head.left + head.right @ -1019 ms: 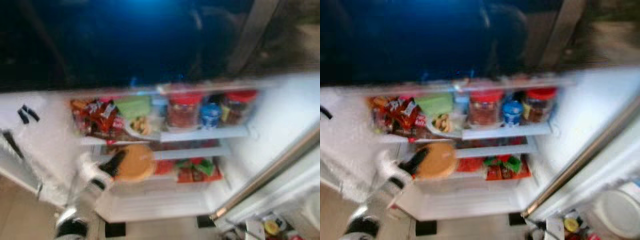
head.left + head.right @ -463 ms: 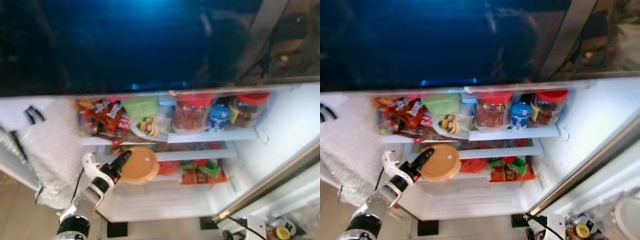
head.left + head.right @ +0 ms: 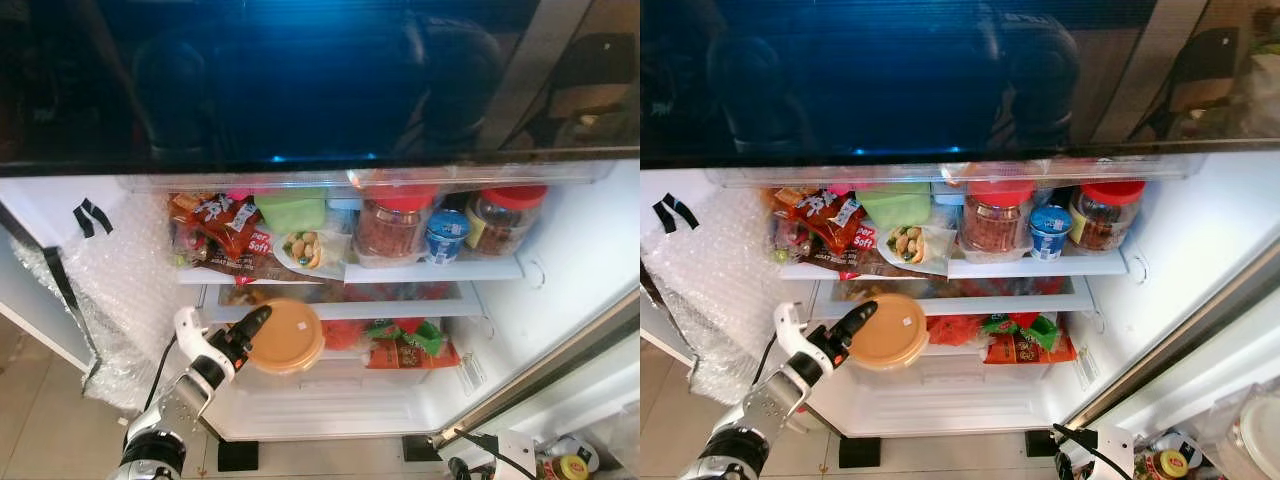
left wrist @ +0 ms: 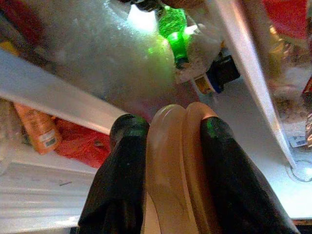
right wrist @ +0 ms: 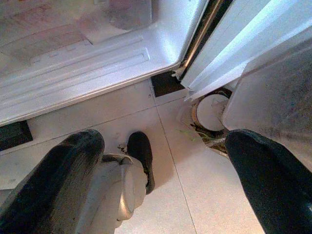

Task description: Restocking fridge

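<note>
Left gripper (image 3: 258, 325) clamped on a flat tan container (image 3: 287, 337), held before the fridge's lower shelf (image 3: 400, 309). Red and green packets (image 3: 410, 343) lie just beside it; jars (image 3: 388, 224) and snack bags (image 3: 215, 232) fill the shelf above. Right gripper (image 5: 161, 175), fingers spread apart, hangs over the floor tiles (image 5: 170, 204)

The round tan container (image 3: 287, 336) hides items behind it; snack packet (image 3: 222, 228) labels are only partly readable.
</note>
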Motion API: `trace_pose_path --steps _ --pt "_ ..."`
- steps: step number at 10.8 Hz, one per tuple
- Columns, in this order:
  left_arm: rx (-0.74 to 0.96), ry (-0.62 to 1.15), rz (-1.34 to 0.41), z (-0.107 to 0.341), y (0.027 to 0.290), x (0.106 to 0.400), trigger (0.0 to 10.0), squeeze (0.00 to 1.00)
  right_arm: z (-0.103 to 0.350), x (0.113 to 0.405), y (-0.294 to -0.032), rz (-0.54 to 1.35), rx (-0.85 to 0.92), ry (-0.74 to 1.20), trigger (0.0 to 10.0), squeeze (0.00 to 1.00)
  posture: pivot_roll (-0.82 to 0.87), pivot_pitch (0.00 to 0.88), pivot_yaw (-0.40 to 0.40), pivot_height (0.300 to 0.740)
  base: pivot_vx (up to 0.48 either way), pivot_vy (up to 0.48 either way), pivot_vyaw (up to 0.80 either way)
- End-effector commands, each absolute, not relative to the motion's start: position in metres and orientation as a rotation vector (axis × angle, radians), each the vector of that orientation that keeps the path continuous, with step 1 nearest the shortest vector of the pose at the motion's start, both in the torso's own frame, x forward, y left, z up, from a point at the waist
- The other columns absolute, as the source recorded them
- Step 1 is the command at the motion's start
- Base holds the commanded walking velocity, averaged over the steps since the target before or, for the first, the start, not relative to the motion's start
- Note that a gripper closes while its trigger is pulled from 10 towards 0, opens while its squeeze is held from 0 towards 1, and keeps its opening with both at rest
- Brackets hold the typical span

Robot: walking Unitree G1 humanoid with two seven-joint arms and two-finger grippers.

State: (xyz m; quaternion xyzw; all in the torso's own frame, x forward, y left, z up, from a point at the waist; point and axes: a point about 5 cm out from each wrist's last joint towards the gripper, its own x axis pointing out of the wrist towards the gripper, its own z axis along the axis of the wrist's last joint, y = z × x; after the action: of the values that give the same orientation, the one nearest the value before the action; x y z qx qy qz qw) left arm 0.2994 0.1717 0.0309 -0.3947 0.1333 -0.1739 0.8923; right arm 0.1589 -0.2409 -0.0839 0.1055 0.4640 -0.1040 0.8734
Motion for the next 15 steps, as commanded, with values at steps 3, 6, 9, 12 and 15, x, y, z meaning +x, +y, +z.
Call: trace_pose_path --steps 3,6,9,12,15 --pt "-0.800 0.288 -0.387 0.0287 0.1696 0.2982 10.0 0.00 -0.0828 0.1581 -0.2458 -0.229 0.208 0.965 10.0 0.00 0.00 0.101 0.003 0.740 0.000 0.000 0.00" --pt "-0.775 0.288 -0.387 0.0295 0.1687 0.3000 10.0 0.00 -0.0829 0.1579 -0.2455 -0.223 0.212 0.963 10.0 0.00 0.00 0.102 0.002 0.740 0.000 0.000 0.00" --pt "-0.761 0.275 -0.404 0.0342 0.1634 0.3050 10.0 0.00 -0.0834 0.1572 -0.2445 -0.217 0.220 0.968 10.0 0.00 0.00 0.101 0.004 0.715 0.000 0.000 0.00" --pt "-0.756 0.271 -0.397 0.0348 0.1645 0.3058 10.0 0.00 -0.0835 0.1573 -0.2439 -0.220 0.219 0.963 10.0 0.00 0.00 0.091 0.007 0.681 0.000 0.000 0.00" --pt "-0.750 0.270 -0.393 0.0349 0.1652 0.3065 10.0 0.00 -0.0837 0.1574 -0.2425 -0.213 0.221 0.961 10.0 0.00 -0.01 0.079 0.011 0.681 0.000 0.000 0.00"
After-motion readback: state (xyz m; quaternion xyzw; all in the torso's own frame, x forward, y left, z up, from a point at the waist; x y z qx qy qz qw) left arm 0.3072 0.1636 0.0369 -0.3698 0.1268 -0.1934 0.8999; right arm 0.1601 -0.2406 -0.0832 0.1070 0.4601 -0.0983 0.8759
